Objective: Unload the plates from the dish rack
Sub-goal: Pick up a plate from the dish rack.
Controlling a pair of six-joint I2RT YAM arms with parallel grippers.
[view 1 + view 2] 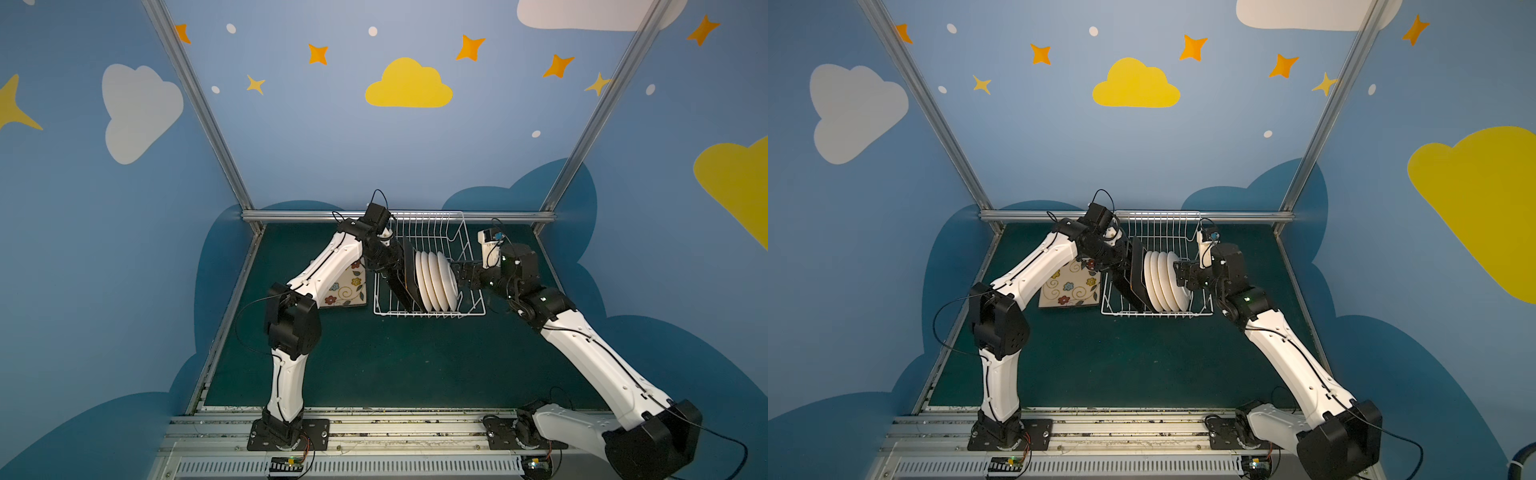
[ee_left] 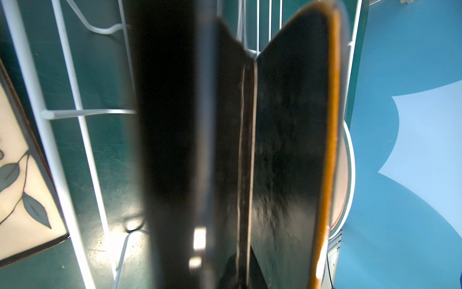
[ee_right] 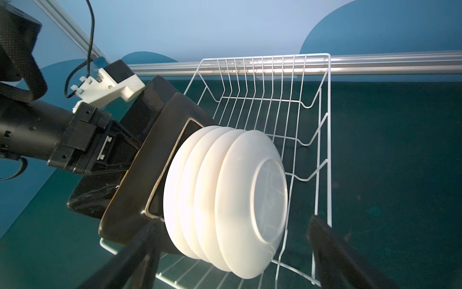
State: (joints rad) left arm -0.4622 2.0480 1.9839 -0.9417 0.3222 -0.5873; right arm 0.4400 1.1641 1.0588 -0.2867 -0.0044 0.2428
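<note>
Here, the left gripper [image 1: 392, 268] clamps a black-backed square plate [image 3: 87, 197]; the right gripper [image 1: 457, 277] gapes empty.
The gripped plate leans inside the dish rack [image 1: 469, 232] near four round white plates [image 3: 225, 187]; a flowered plate [image 1: 345, 286] lies face up outside, left of the rack.

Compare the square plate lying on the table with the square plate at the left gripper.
The table plate lies flat beside the dish rack; the gripped plate stands on edge, tilted, inside it. The table plate shows its cream flowered face, the gripped plate its black back. The table plate is free; the left gripper is shut on the gripped plate. Both are square, with dark rims.
</note>
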